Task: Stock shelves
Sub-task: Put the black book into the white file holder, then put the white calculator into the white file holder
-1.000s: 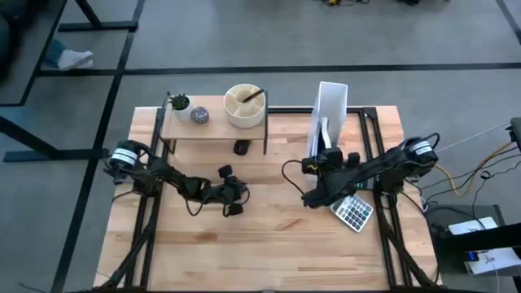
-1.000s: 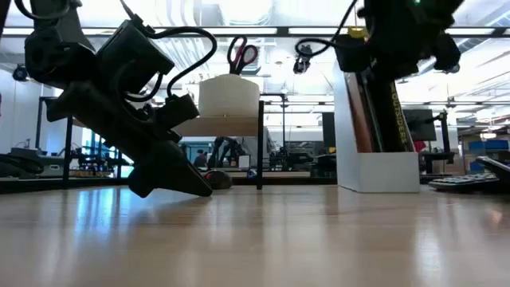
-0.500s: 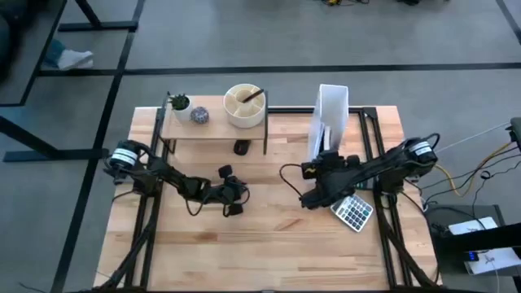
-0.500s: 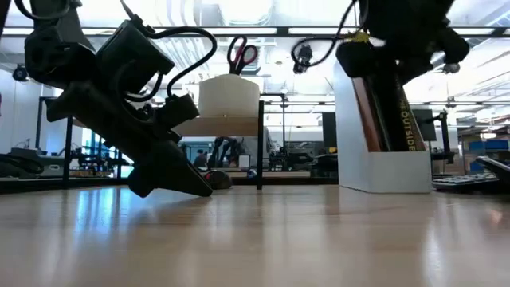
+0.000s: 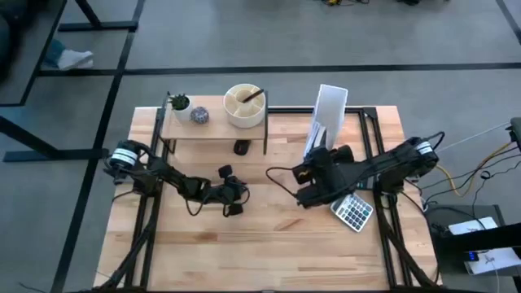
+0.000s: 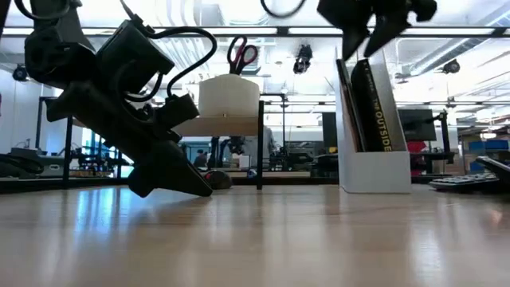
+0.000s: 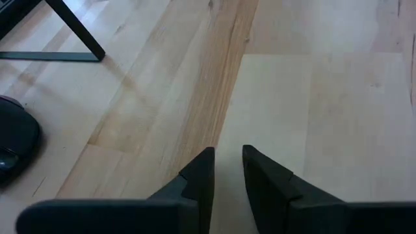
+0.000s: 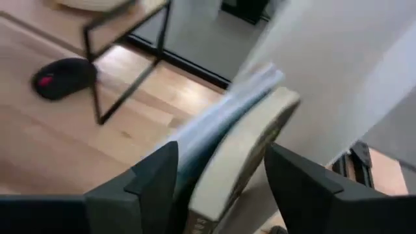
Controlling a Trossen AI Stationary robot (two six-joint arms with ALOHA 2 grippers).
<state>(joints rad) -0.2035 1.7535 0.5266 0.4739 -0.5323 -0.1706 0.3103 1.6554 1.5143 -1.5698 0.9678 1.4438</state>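
The shelves (image 5: 213,127) stand at the table's far left, carrying a small plant, a ball and a white bowl. A white file holder (image 5: 330,108) stands at the far right with a dark book (image 6: 373,104) leaning in it. My right gripper (image 8: 221,175) is at the book's upper end, open around it, high above the table in the low view (image 6: 374,16). My left gripper (image 7: 227,159) rests low over bare wood near the table's middle (image 5: 232,197), shut with only a slit between its fingers and nothing in it. My right gripper has the book's upper end (image 8: 240,156) between its two fingers (image 8: 156,172), one beside each broad face. It comes at it from the near side, slanting down. The book leans, its lower end (image 6: 374,147) inside the file holder.
A black mouse (image 5: 241,147) lies on the table under the shelves. A calculator (image 5: 352,212) lies near the right edge, beside my right arm. Bare wood spreads across the table's near half.
My right gripper has gone toward the table's left edge with the book's upper end. The book still leans, and its lower end has stayed in the file holder.
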